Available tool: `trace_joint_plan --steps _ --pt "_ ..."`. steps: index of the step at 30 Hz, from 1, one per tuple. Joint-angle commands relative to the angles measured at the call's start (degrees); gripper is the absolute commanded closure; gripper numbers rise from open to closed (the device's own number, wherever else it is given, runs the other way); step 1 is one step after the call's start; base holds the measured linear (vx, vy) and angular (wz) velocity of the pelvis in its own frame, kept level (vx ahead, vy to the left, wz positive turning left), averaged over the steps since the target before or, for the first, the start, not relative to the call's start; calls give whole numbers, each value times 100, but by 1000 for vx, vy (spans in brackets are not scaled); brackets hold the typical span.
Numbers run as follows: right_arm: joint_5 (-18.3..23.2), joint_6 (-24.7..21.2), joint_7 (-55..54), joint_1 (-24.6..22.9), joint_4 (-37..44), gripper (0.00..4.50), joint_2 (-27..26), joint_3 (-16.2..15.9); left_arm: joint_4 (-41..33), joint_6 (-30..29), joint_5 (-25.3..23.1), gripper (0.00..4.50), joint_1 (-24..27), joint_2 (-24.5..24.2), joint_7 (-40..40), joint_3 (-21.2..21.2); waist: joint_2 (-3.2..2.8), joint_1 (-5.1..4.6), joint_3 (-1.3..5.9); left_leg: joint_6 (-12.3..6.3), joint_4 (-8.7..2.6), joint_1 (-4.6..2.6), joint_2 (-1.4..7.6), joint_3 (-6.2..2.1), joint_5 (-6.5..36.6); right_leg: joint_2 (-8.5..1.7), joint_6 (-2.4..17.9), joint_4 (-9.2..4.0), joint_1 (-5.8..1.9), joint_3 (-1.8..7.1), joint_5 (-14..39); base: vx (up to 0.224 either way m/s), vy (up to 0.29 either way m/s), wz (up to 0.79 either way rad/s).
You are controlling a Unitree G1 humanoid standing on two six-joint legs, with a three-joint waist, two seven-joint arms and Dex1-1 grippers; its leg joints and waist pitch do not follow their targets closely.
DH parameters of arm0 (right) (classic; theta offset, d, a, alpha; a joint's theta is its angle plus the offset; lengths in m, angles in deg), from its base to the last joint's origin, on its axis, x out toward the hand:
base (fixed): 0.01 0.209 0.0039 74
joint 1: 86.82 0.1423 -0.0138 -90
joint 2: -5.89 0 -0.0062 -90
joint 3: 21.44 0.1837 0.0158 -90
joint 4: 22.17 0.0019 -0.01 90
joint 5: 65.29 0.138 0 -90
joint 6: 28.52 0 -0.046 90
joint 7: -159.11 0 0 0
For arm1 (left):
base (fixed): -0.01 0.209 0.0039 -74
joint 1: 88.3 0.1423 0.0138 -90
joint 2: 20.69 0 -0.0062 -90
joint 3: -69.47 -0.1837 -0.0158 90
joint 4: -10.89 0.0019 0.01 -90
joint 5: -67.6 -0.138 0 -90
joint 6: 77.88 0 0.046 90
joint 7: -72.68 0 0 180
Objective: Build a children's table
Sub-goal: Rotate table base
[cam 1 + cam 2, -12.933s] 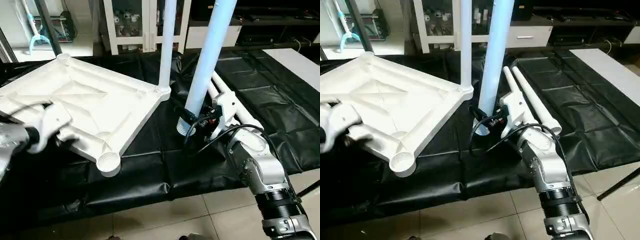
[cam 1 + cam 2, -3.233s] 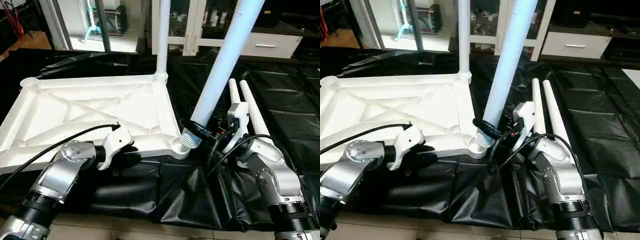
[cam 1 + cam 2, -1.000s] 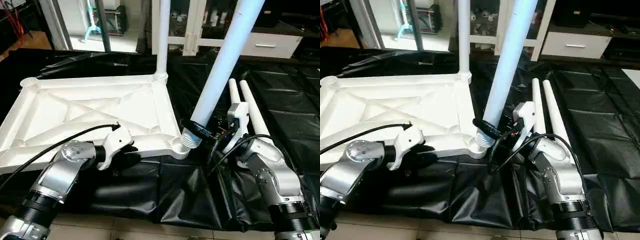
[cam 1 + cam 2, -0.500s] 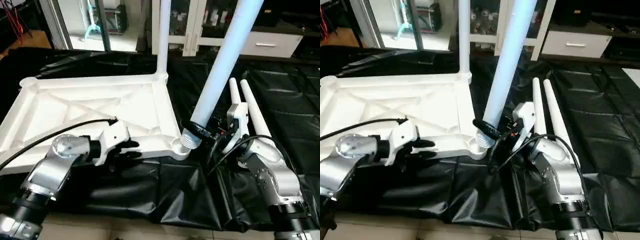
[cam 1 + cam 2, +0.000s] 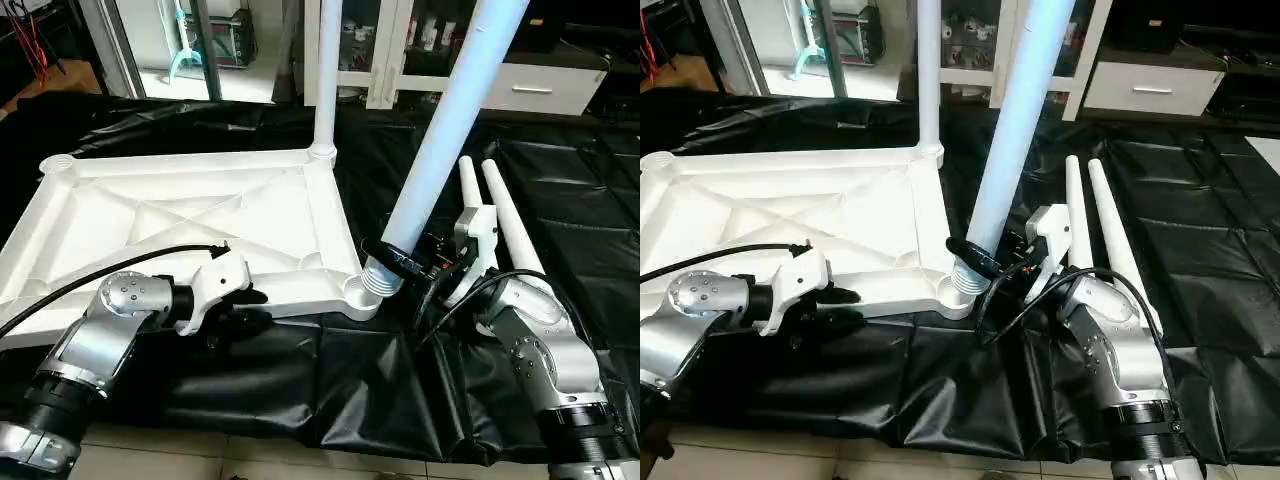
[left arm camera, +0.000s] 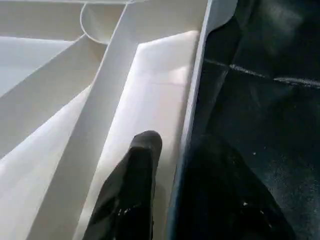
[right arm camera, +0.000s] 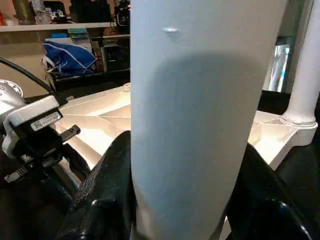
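The tabletop (image 5: 190, 225) is lying underside up on the black-covered worktop (image 5: 560, 200), so its corner sockets are left open for legs. Its near rim is clamped by the left gripper (image 6: 165, 150), one finger inside and one outside, presumably to steady it. A leg (image 5: 440, 140) is gripped by the right gripper's (image 5: 990, 262) jaws near its ribbed end, tilted, just beside the near corner socket (image 5: 352, 292). One fitted leg (image 5: 327, 70) is standing at the far corner; two spare legs (image 5: 495, 215) are lying beyond.
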State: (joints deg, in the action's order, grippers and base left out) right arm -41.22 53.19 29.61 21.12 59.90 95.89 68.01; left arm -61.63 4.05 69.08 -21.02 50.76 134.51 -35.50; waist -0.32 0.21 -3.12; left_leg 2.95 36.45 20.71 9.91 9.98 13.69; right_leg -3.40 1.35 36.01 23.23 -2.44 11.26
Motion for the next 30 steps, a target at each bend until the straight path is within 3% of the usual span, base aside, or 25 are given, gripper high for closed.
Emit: trace_joint_plan --steps 1,9,12,16,19,20,23,24,27,29,30 --pt "-23 56 -3 51 10 260 5 18 76 56 -79 340 -122 2 38 -67 -97 0 381 -287 -501 -60 316 -97 372 -439 1645 -330 -326 279 -87 0 0 0" --pt "-28 -98 -114 96 -131 260 -17 31 193 64 -41 408 -186 45 48 -28 -90 -4 372 -224 -510 -60 317 -97 481 -445 1654 -342 -331 283 64 0 0 0" --pt "-48 -50 -134 144 -262 260 -51 44 166 2 16 413 -173 96 30 20 -84 -20 373 -199 -512 -51 317 -100 510 -450 1656 -346 -340 286 115 0 0 0" --pt "-308 223 -59 341 -780 260 -62 -92 31 -95 99 437 -100 139 80 25 -87 -75 369 -224 -502 -44 307 -99 483 -449 1711 -343 -332 280 104 0 0 0" --pt "-521 702 -38 599 -1367 260 -155 -155 -88 -115 140 446 -6 140 186 -15 -89 -119 346 -215 -501 -30 304 -96 597 -457 1734 -367 -327 283 273 0 0 0" --pt "-528 810 76 744 -1586 260 -181 -178 -137 -59 203 446 34 153 274 -9 -57 -130 321 -240 -502 -27 301 -88 620 -451 1730 -383 -315 293 314 0 0 0" --pt "-519 888 353 942 -1852 260 -159 -227 -253 -16 324 446 108 153 430 5 -87 -123 334 -360 -499 -38 320 -95 466 -444 1767 -352 -327 286 148 0 0 0" --pt "-512 926 443 1024 -1958 260 -153 -226 -310 -9 348 446 138 134 485 -1 -47 -131 316 -455 -496 -20 321 -93 371 -449 1800 -326 -329 289 6 0 0 0" --pt "-514 1047 636 1190 -2224 260 -152 -205 -396 13 362 446 212 84 591 -34 -66 -125 314 -605 -494 -40 322 -82 239 -445 1842 -326 -314 279 -137 0 0 0" --pt "-542 1168 872 1273 -2445 260 -147 -243 -466 6 356 446 279 62 613 -61 14 -121 268 -671 -509 -28 330 -72 289 -455 1817 -349 -302 285 24 0 0 0" --pt "-545 1221 979 1297 -2536 260 -149 -262 -486 15 335 446 296 69 563 -61 11 -122 243 -667 -519 -31 332 -74 357 -454 1788 -366 -290 285 210 0 0 0"
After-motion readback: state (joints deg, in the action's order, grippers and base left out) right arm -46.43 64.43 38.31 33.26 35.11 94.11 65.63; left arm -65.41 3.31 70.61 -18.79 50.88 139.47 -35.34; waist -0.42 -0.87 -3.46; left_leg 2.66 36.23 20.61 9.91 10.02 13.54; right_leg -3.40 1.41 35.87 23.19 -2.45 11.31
